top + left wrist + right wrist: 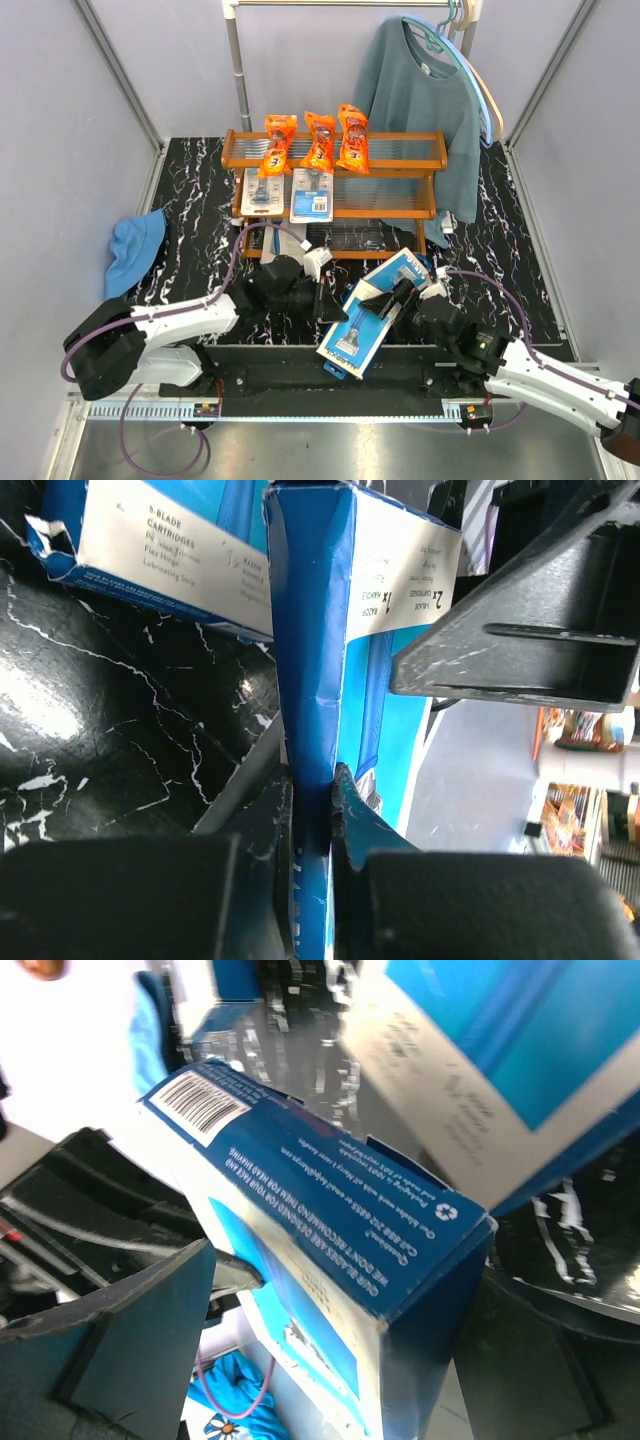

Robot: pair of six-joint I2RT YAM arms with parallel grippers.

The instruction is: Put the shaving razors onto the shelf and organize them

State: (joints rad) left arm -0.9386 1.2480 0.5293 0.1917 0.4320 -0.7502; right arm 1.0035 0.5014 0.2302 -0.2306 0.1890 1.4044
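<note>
A flat blue razor box (356, 338) is held tilted above the near table, between both arms. My left gripper (328, 300) is shut on its thin edge (310, 630), with the jaws (315, 780) pinching blue card. My right gripper (398, 298) straddles the same box (330, 1180) with its fingers wide; a gap shows at the left finger (140, 1330). A second blue box (397, 272) lies just behind. On the wooden shelf (430, 150), three orange bags (318, 142) stand on the top tier and two blister cards (290, 192) on the middle tier.
A blue cloth (135, 250) lies at the table's left. A teal sweater (425, 90) hangs from a metal rail (238, 70) and hangs down behind the shelf's right end. Grey walls close in both sides.
</note>
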